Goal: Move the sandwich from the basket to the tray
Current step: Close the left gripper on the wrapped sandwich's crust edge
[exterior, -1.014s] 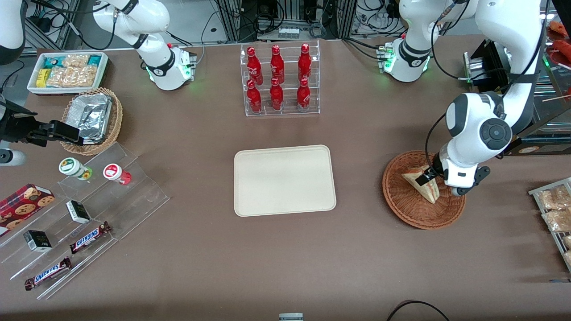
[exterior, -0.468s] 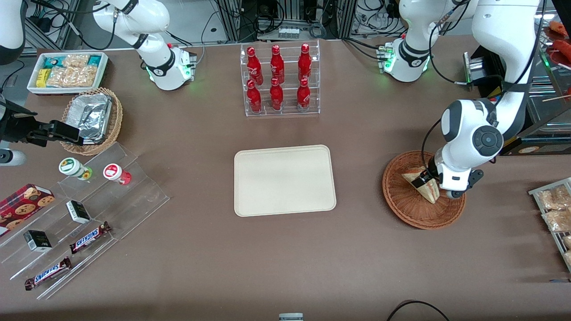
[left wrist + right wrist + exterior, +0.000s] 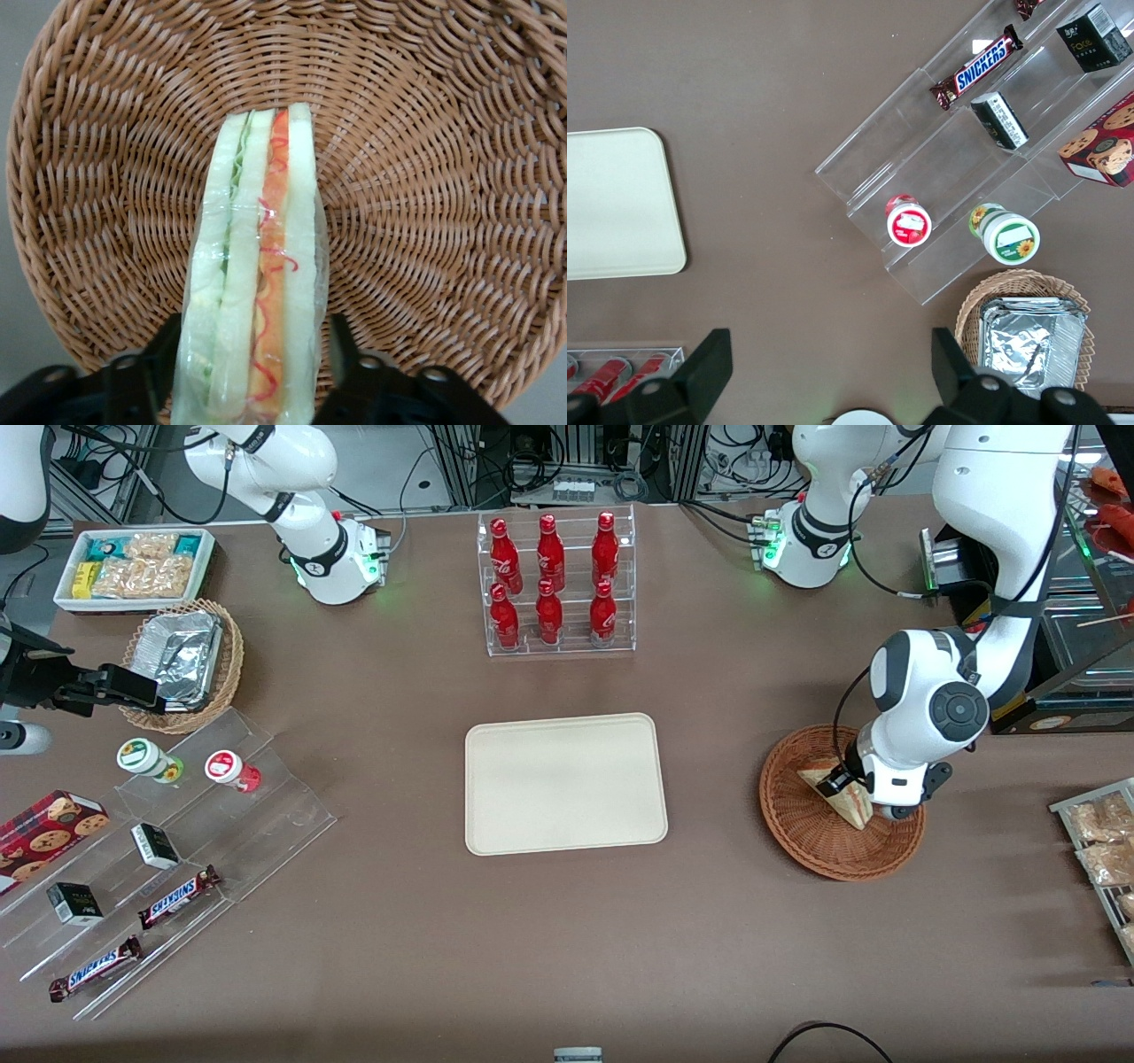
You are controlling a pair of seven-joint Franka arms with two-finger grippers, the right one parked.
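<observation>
Pale plastic-wrapped sandwich (image 3: 257, 283), pincer (image 3: 252, 367) astride.

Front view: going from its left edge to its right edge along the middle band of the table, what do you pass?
Foil container in its tan wicker basket → bottle rack → tray → basket → sandwich → gripper.

gripper (image 3: 849, 786) in basket (image 3: 811, 841) | fingers apparently around sandwich (image 3: 842, 802) | tray (image 3: 565, 783) bare
</observation>
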